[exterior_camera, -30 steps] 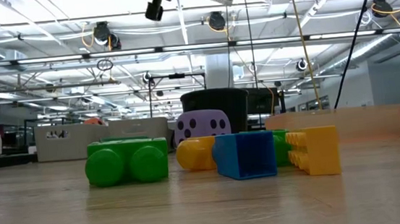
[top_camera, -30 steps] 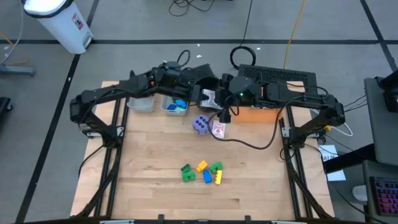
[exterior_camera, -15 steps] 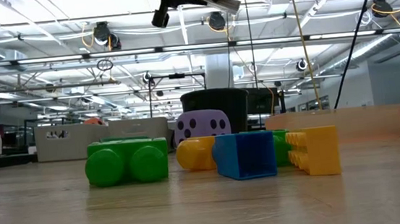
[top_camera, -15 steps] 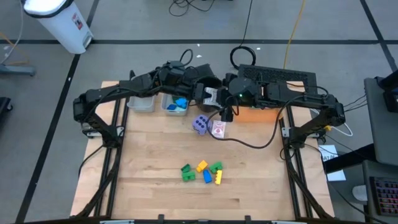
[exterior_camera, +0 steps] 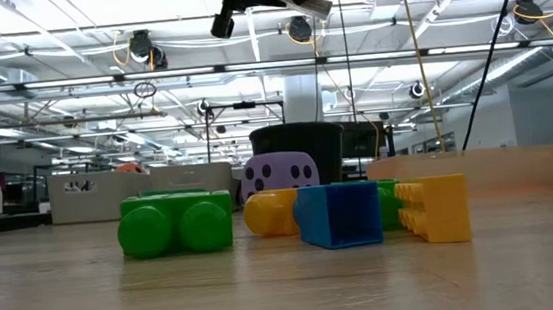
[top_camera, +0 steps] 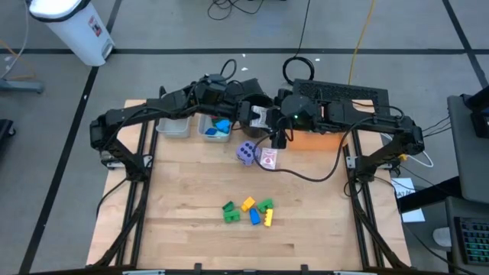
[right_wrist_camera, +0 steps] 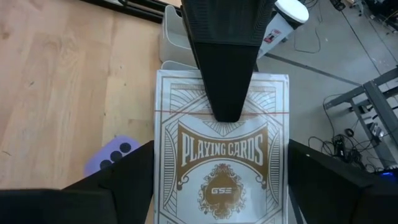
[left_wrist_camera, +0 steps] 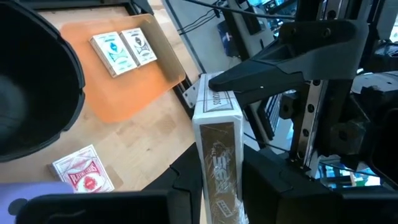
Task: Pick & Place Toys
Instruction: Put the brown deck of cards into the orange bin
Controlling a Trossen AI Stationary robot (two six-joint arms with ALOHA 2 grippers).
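Observation:
A white box of playing cards [top_camera: 260, 117] is up in the air at the table's far middle, between my two grippers. My left gripper [top_camera: 250, 114] reaches it from the left and my right gripper [top_camera: 269, 119] from the right; both are shut on it. It also shows in the right wrist view [right_wrist_camera: 221, 155] and the left wrist view [left_wrist_camera: 217, 149]. A purple die [top_camera: 245, 153] and a red card pack [top_camera: 268, 158] lie flat on the table below. Green, yellow and blue blocks [top_camera: 248, 211] lie in a cluster nearer the front. My left gripper pinches the box's two broad faces between its fingers; one finger [right_wrist_camera: 224, 62] lies on the printed face [right_wrist_camera: 186, 99]. The fingers come about level from the table's left. The box is lifted clear of the table. My right gripper pinches the box by its two long narrow sides [right_wrist_camera: 160, 174], one finger on each. One finger [left_wrist_camera: 273, 68] lies on the white narrow side near its end [left_wrist_camera: 214, 99]. The fingers come about level from the table's right.
A round black pot [left_wrist_camera: 31, 81] stands just behind the grippers. Two grey bins [top_camera: 174, 126] [top_camera: 215, 128] stand at the far left, one holding a blue thing. An orange tray [left_wrist_camera: 134, 81] at the far right holds two card packs [left_wrist_camera: 121, 50]. Bare wood lies in front.
My left gripper has gone a little toward the table's right edge and slightly down, closer to my right gripper, with the card box between them. Over the last half second both grippers and the box have kept still.

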